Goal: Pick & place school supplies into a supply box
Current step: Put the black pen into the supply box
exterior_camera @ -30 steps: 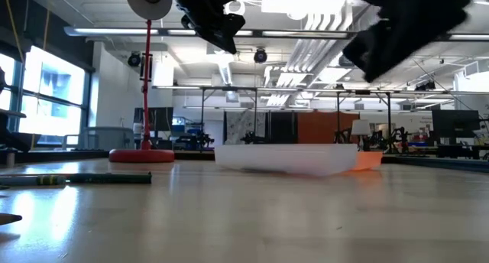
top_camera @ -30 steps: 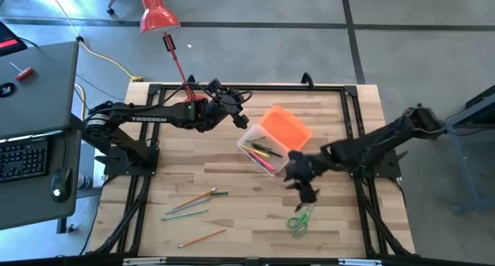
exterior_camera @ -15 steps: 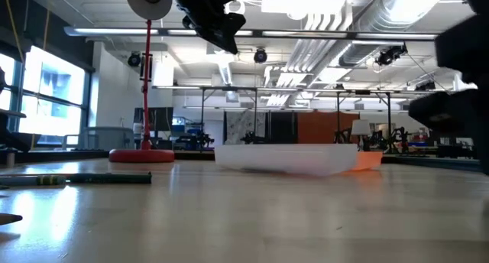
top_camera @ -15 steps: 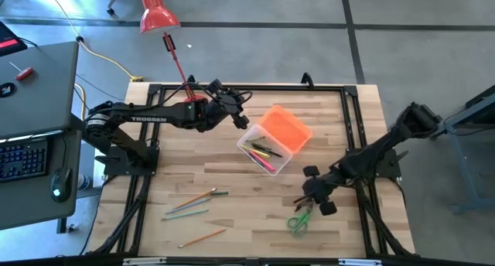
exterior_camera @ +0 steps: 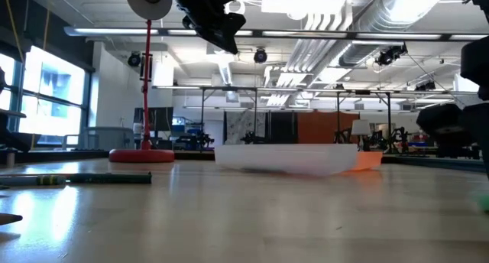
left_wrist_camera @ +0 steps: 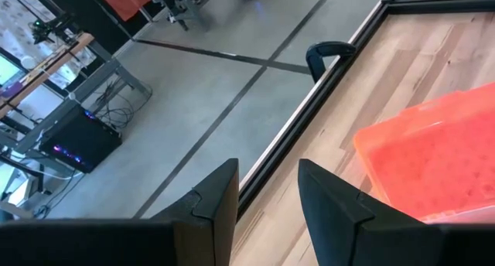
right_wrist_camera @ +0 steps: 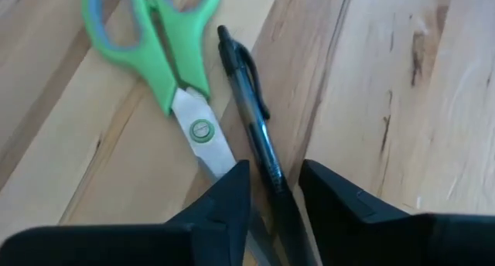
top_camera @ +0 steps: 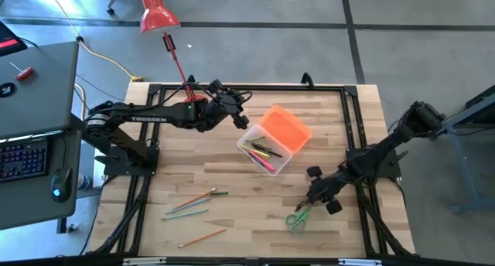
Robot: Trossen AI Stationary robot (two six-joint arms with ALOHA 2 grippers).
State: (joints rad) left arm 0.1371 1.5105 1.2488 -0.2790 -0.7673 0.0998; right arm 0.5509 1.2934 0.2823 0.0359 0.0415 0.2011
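The clear supply box point(top_camera: 265, 152) lies mid-table with several pens inside, and its orange lid point(top_camera: 285, 127) is open toward the far right. My left gripper point(top_camera: 240, 121) hangs open above the box's far-left corner, and the lid point(left_wrist_camera: 433, 165) shows beyond its fingers. My right gripper point(top_camera: 315, 196) is open and low over the near right of the table. Its fingers stand on either side of a dark pen point(right_wrist_camera: 249, 119), which lies flat beside the green-handled scissors point(right_wrist_camera: 158, 42). In the high view the scissors point(top_camera: 298, 218) lie just on the near side of that gripper. Loose pencils point(top_camera: 193, 204) lie flat near the left.
A red desk lamp stands with its base point(exterior_camera: 141, 154) at the table's far-left edge and its head point(top_camera: 158, 17) beyond the table. Another pencil point(top_camera: 203, 237) lies by the near edge. A dark pencil point(exterior_camera: 76, 179) shows in the low view. A black frame rail point(top_camera: 247, 86) borders the table.
My right gripper has swung away from the box toward the table's near-right and come down over the scissors and the dark pen. The left arm, the box and the pencils have kept still.
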